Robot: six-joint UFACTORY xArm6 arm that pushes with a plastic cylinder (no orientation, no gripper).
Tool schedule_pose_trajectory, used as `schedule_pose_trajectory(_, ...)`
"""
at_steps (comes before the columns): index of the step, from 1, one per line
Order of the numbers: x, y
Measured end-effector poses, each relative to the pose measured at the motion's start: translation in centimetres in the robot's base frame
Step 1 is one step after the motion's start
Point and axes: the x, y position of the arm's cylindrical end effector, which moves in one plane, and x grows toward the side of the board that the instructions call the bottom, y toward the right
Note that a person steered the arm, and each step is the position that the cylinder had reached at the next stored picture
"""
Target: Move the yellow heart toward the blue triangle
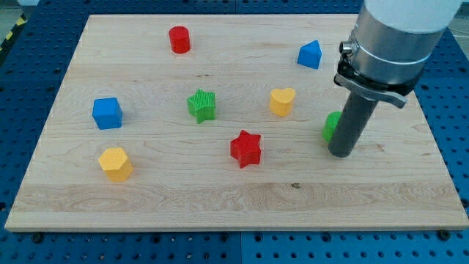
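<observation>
1. Wooden board (242,198), pale grain, lying on a blue perforated table (37,249).
2. My tip (341,154) is planted on the board at the view's right, the dark rod rising into the silver arm housing (392,37) above.
3. No fingers or jaws on this rod; it holds nothing, it only presses its end to the wood.
4. Green block (331,126) sits just at the left of my rod, touching or nearly so; the rod hides part of it, so I cannot make out its shape.
5. Yellow heart (282,101) stands near the board's middle-right, to the view's left of my tip and a little higher, apart from the rod.
6. Blue triangle (310,55) is up and to the right of the heart, near the board's top edge, well clear of it.
7. Red star (246,149) lies below and left of the heart; green star (201,105) is level with the heart, further left.
8. Red cylinder (179,39) near the top; blue cube (107,113) and yellow hexagon (116,163) at the left.
</observation>
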Motion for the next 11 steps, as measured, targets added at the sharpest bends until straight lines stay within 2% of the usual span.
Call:
schedule_pose_trajectory(1,-0.1,-0.1)
schedule_pose_trajectory(3,-0.4,-5.8)
schedule_pose_trajectory(5,-2.1,-6.2)
schedule_pose_trajectory(7,-6.5,-6.8)
schedule_pose_trajectory(9,-13.1,-10.8)
schedule_pose_trajectory(10,-13.1,-11.8)
schedule_pose_trajectory(11,-13.3,-15.3)
